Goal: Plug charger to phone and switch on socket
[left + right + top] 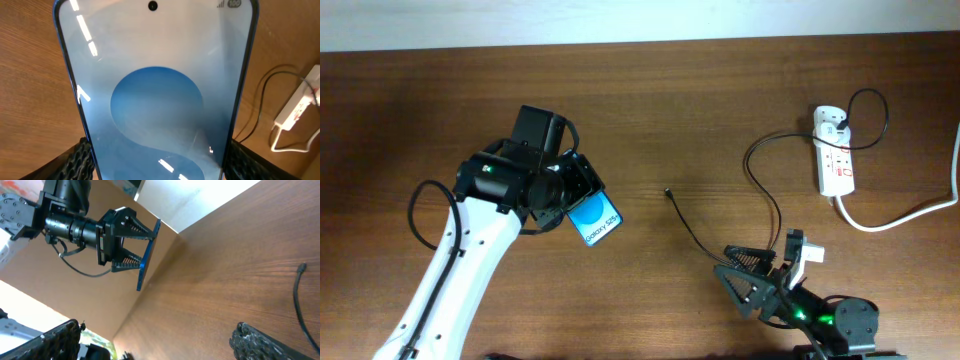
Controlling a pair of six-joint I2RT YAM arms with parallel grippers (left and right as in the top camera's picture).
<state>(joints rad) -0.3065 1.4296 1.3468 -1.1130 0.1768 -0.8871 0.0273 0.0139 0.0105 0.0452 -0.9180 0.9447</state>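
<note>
My left gripper is shut on the phone, gripping its two long edges and holding it above the table at centre left. The blue screen fills the left wrist view, and the phone shows edge-on in the right wrist view. The charger's thin black cable runs from a small white adapter on the socket at the far right; its plug tip lies free mid-table and also shows in the right wrist view. My right gripper is open and empty, above the table at the front right.
The socket's thick white cord curves off the right edge. The socket and cable also show at the right of the left wrist view. A pale wall runs along the table's far edge.
</note>
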